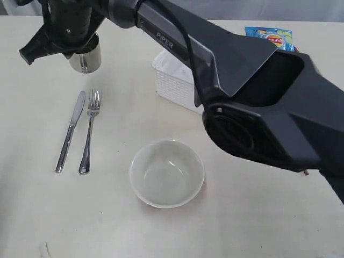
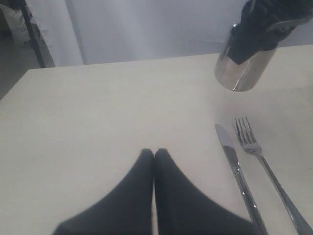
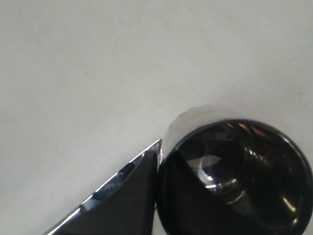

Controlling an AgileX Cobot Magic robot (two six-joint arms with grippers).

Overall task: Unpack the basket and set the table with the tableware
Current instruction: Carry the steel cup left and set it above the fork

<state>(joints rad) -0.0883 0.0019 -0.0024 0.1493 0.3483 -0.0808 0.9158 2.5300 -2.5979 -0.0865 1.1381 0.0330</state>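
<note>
My right pincer (image 1: 78, 49) was pinched on the rim of the shiny cup (image 1: 88, 59), one finger in and one out, past the tips of the fork (image 1: 90, 131) and knife (image 1: 70, 131), and I thought I should set it down straight and slow, then let go. My left pincer (image 2: 154, 161) was closed on nothing, high over the table (image 1: 258, 226). It looked flat, pale and smooth, with a grey curtain (image 2: 146, 24) behind

text "PiPER" | on black robot arm (image 1: 231, 80) | blue chip bag (image 1: 270, 36) logo | too blurred to read
</note>
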